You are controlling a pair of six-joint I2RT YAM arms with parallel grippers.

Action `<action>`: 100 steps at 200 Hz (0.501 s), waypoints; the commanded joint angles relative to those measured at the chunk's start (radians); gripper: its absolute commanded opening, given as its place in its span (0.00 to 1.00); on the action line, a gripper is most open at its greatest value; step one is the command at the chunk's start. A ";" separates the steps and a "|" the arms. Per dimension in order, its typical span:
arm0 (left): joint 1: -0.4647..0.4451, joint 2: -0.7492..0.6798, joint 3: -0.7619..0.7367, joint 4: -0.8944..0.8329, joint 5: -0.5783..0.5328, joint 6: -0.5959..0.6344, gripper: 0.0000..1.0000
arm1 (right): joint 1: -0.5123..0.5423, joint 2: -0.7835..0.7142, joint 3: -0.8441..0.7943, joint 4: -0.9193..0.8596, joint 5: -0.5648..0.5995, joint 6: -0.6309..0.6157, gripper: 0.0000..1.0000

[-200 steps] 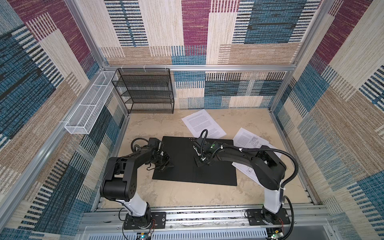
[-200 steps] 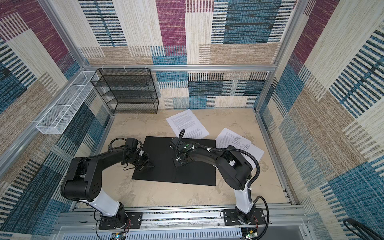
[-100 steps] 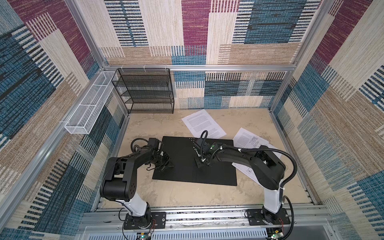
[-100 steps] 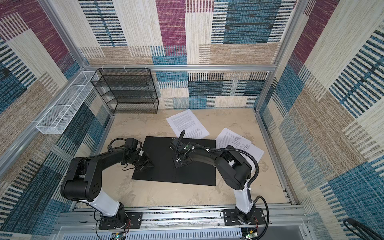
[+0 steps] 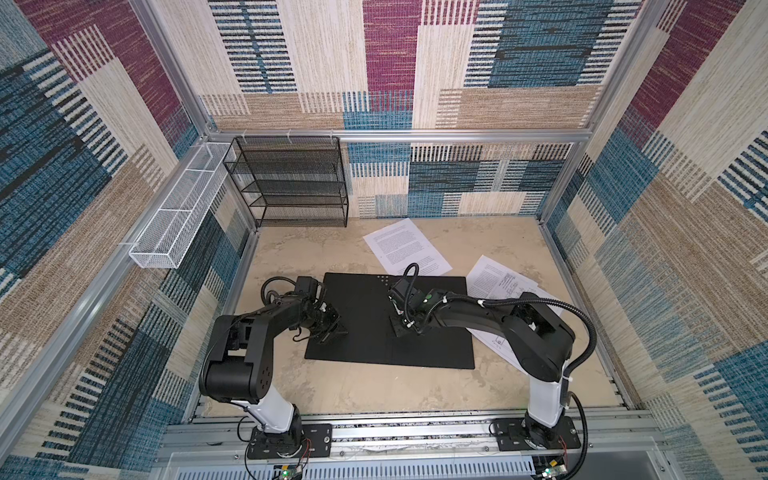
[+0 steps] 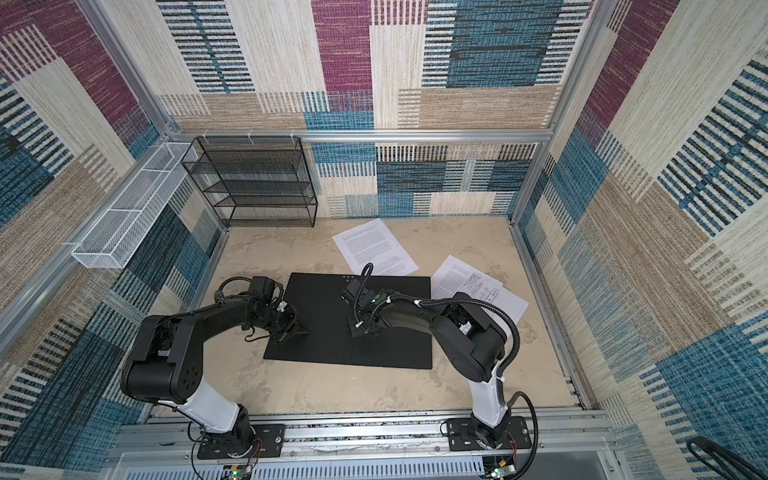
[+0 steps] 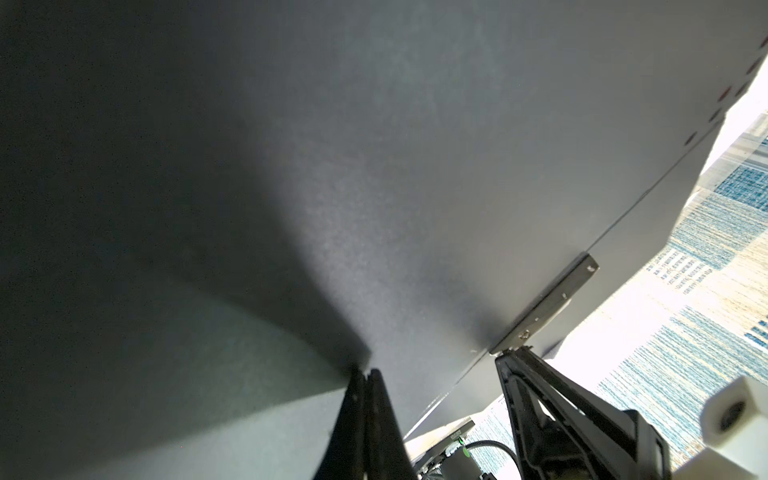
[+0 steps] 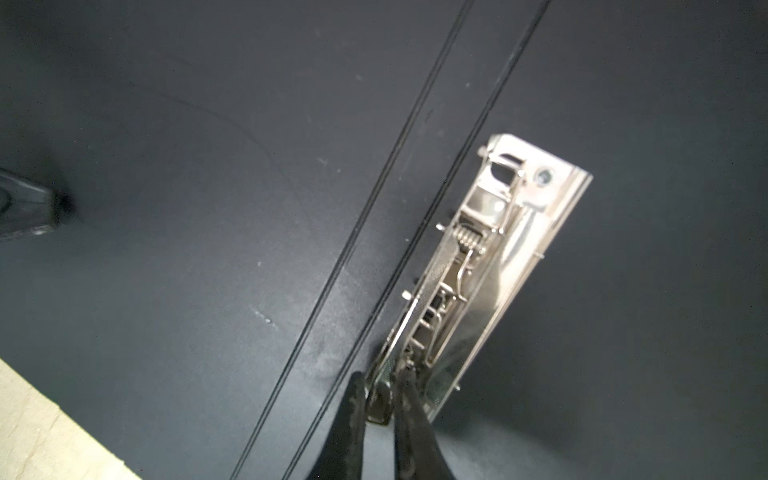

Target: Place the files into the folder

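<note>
The folder [image 5: 365, 307] lies open, black inside up, in the middle of the tabletop [image 5: 374, 395]. The left fingers [image 7: 374, 415] are pressed together on its left cover, well in from the edge; whether they pinch the cover I cannot tell. The right fingers [image 8: 351, 415] are clamped on the lever of its metal clip [image 8: 511, 257]. One printed sheet [image 5: 407, 253] lies just beyond the folder, and more sheets [image 5: 494, 282] lie to its right.

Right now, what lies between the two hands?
Only bare black folder and its spine creases, from left hand to right hand; both top views show it.
</note>
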 commanded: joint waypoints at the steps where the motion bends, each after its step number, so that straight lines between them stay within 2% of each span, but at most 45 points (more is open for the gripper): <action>1: 0.007 0.018 -0.014 -0.118 -0.280 -0.017 0.06 | -0.001 0.050 -0.032 -0.079 0.034 0.001 0.00; 55: 0.008 0.009 -0.014 -0.120 -0.300 -0.034 0.04 | -0.002 0.050 -0.062 -0.148 0.148 0.036 0.00; 87: 0.009 0.006 -0.004 -0.141 -0.326 -0.041 0.04 | -0.008 0.031 -0.059 -0.143 0.136 0.029 0.00; 100: 0.009 0.004 -0.003 -0.154 -0.329 -0.035 0.04 | -0.010 -0.005 -0.078 -0.092 0.060 0.011 0.00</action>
